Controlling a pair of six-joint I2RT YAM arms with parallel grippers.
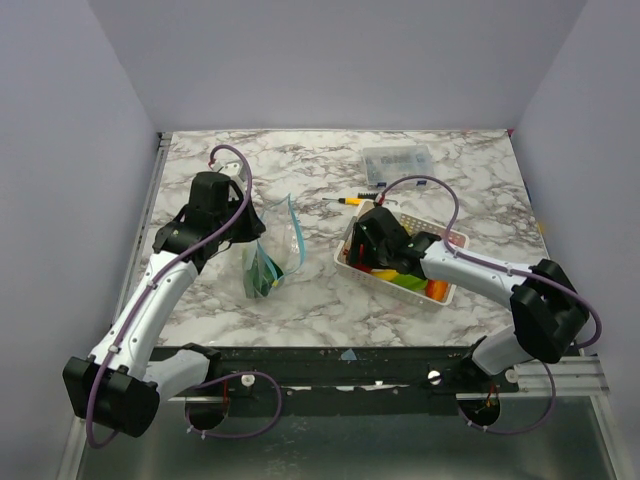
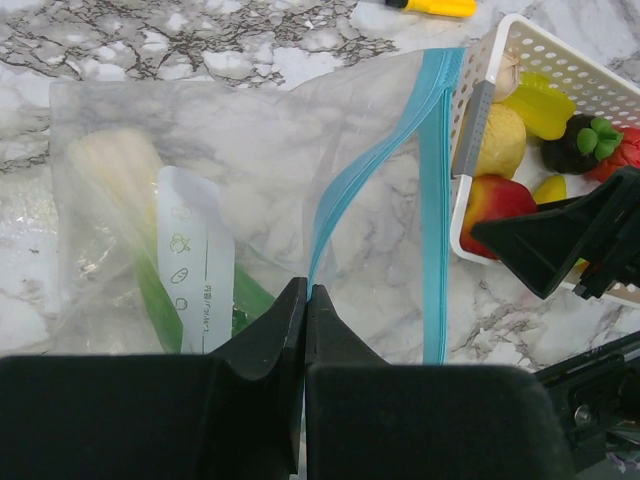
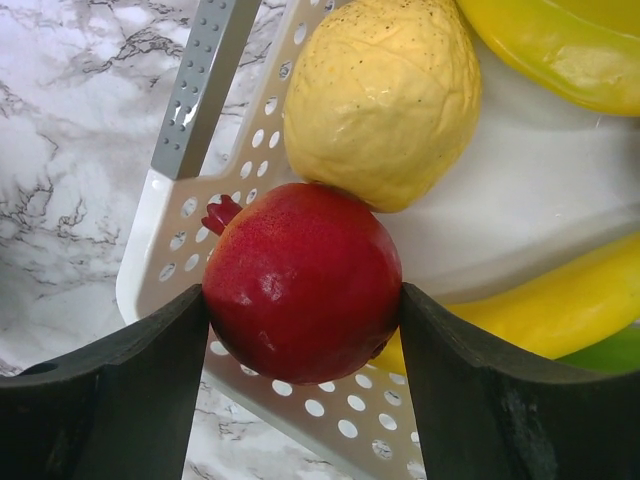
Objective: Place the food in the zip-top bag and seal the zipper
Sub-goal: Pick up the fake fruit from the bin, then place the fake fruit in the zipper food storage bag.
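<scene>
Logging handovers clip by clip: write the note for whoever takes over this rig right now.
Left gripper: shut on the zipper, holding the mouth of the zip-top bag open.
Right gripper: shut on a red pomegranate in the white basket.
Done: a leek lies inside the bag.
To do: pomegranate, lemon and the other pieces in the basket go in; then seal.

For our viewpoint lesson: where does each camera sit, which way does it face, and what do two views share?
Top external: above and behind the robot, looking down on the table; left arm and right arm show.
Left wrist: on the left arm, facing down at the zip-top bag; left fingers pinch its zipper.
Right wrist: facing into the basket; right fingers grip the pomegranate.
Shared: both wrist views show the basket and lemon.
</scene>
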